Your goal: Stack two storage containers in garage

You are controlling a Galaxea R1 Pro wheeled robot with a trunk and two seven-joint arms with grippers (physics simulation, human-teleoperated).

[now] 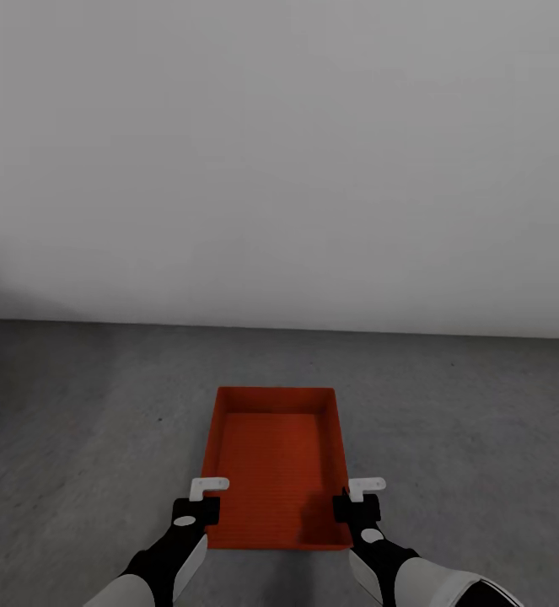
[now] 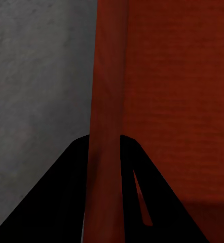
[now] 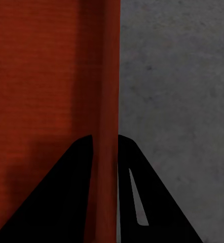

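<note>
Your head view: bin point(image 1: 276, 459) held between both grippers, wall point(image 1: 279, 169) ahead | wrist views: left gripper point(image 2: 106, 152) and right gripper point(image 3: 106, 152) each pinch a side wall.

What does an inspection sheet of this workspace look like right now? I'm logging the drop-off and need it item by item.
Surface: dark grey concrete-like floor, matte, running up to the wall.
Job's things: one orange-red storage container, open-topped, with nothing inside, level between both arms; whether it is resting on the floor or just above it cannot be told.
Clutter: nothing seen.
Grippers: left gripper clamps the container's left wall, the wall running between its fingers in the left wrist view; right gripper clamps the right wall the same way.
Cables: nothing seen.
Surroundings: plain white-grey wall straight ahead.
</note>
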